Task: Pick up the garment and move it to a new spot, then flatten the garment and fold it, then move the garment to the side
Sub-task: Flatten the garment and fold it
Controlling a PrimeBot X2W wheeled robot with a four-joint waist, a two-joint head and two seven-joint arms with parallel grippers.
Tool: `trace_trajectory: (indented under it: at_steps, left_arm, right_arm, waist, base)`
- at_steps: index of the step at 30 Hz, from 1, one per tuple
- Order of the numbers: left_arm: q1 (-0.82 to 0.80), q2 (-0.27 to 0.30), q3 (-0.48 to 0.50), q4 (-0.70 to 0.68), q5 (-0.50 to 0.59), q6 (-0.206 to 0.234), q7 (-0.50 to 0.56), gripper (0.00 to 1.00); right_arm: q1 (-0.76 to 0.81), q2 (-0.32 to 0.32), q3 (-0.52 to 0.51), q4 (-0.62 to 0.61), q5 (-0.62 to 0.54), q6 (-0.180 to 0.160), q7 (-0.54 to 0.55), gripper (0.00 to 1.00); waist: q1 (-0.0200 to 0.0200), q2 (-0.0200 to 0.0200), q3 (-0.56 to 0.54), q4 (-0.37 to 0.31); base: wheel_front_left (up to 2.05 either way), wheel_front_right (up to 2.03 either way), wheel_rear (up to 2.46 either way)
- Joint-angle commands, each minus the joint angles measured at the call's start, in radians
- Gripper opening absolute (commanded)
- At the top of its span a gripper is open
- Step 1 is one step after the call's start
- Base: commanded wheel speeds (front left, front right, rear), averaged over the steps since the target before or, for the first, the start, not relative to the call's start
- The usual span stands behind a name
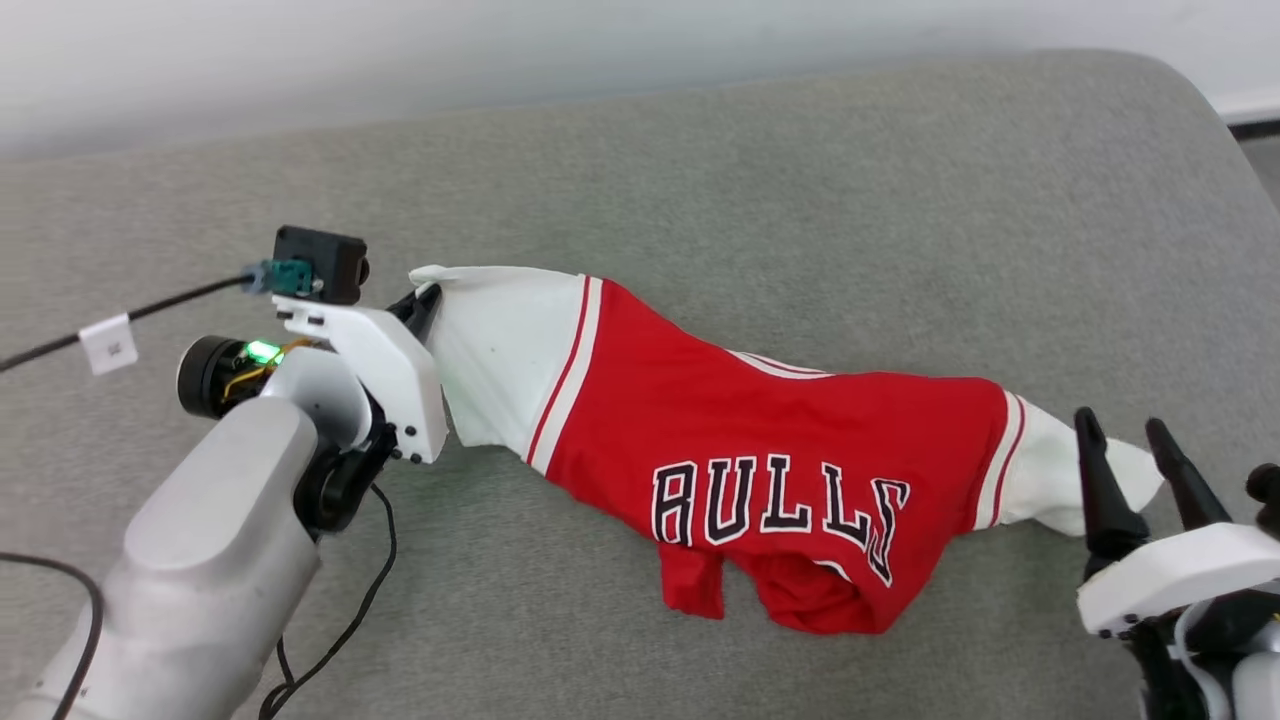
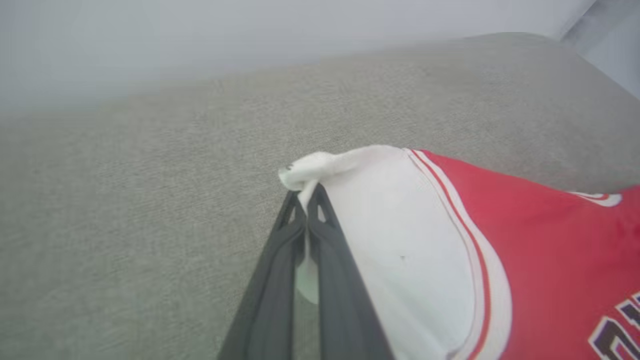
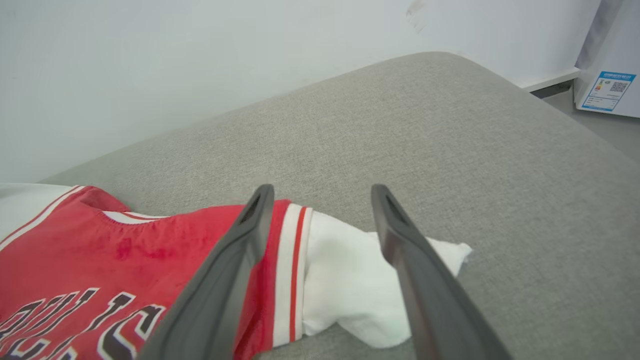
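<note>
Head view: a red garment [image 1: 720,430] with black block lettering lies rumpled, stretched from left to right across the middle of a grey cushion [image 1: 800,150]. At its left end the left gripper [image 1: 425,300] meets the tip of the white left-end sleeve [image 1: 500,350]. At its right end the right gripper [image 1: 1122,428] stands over the white right-end sleeve [image 1: 1045,470]. Left wrist view: the two dark fingers are pressed together, pinching a bunched corner of the sleeve's cuff. Right wrist view: the jaws stand wide apart and hold nothing, one finger on either side of the white sleeve. Whether they touch the cloth cannot be told. The step in hand appears to be the pick-up, with one end gripped and the other not yet taken. The next move likely calls for the right gripper to settle onto its sleeve and pinch it, so both ends can rise together.
</note>
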Motion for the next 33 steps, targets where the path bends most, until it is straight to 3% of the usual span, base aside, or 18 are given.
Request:
trace_trajectory:
  at_steps: [1, 8, 14, 21, 26, 27, 28, 29, 33]
  left_arm:
    - [0.03, 0.015, 0.009, -0.035, 0.007, 0.018, -0.019, 0.0]
    - [0.124, 0.072, 0.018, -0.267, 0.019, 0.098, -0.036, 0.0]
    - [0.134, 0.104, 0.021, -0.411, 0.035, 0.144, -0.015, 0.0]
    - [0.113, 0.125, 0.023, -0.478, 0.044, 0.157, 0.001, 0.0]
    - [0.11, 0.135, 0.018, -0.487, 0.043, 0.154, 0.008, 0.0]
    - [0.11, 0.135, 0.018, -0.485, 0.042, 0.152, 0.009, 0.0]
    - [0.11, 0.136, 0.017, -0.483, 0.04, 0.151, 0.009, 0.0]
    - [0.112, 0.137, 0.017, -0.48, 0.039, 0.151, 0.007, 0.0]
    - [0.128, 0.138, 0.014, -0.467, 0.034, 0.149, 0.005, 0.0]
  right_arm:
    - [-0.008, 0.001, -0.027, 0.005, -0.007, -0.001, 0.034, 1.0]
    - [-0.096, -0.061, -0.172, 0.089, 0.008, -0.001, 0.344, 1.0]
    - [-0.227, -0.126, -0.235, 0.206, -0.018, -0.001, 0.619, 1.0]
    - [-0.35, -0.136, -0.266, 0.332, -0.065, -0.001, 0.729, 1.0]
    - [-0.351, -0.081, -0.276, 0.478, -0.088, -0.001, 0.815, 1.0]
    - [-0.349, -0.071, -0.279, 0.495, -0.085, -0.001, 0.826, 0.82]
    - [-0.348, -0.064, -0.277, 0.507, -0.085, -0.001, 0.834, 0.27]
    - [-0.35, -0.06, -0.272, 0.513, -0.082, -0.001, 0.834, 0.0]
    - [-0.366, -0.092, -0.252, 0.491, -0.08, 0.0, 0.785, 0.0]
  waist:
    - [-0.0001, 0.0, -0.038, 0.04]
    - [-0.0001, 0.0, -0.029, 0.089]
    - [-0.0001, 0.0, 0.038, 0.126]
    - [-0.0001, 0.0, 0.111, 0.148]
    - [-0.0001, 0.0, 0.13, 0.156]
    - [-0.0001, 0.0, 0.13, 0.156]
    - [-0.0001, 0.0, 0.127, 0.155]
    - [-0.0001, 0.0, 0.123, 0.154]
    - [-0.0001, 0.0, 0.093, 0.146]
  base:
    - [0.0, 0.0, 0.0]
    - [0.0, 0.0, 0.0]
    - [0.0, 0.0, 0.0]
    - [0.0, 0.0, 0.0]
    - [0.0, 0.0, 0.0]
    - [0.0, 0.0, 0.0]
    - [0.0, 0.0, 0.0]
    - [0.0, 0.0, 0.0]
    - [0.0, 0.0, 0.0]
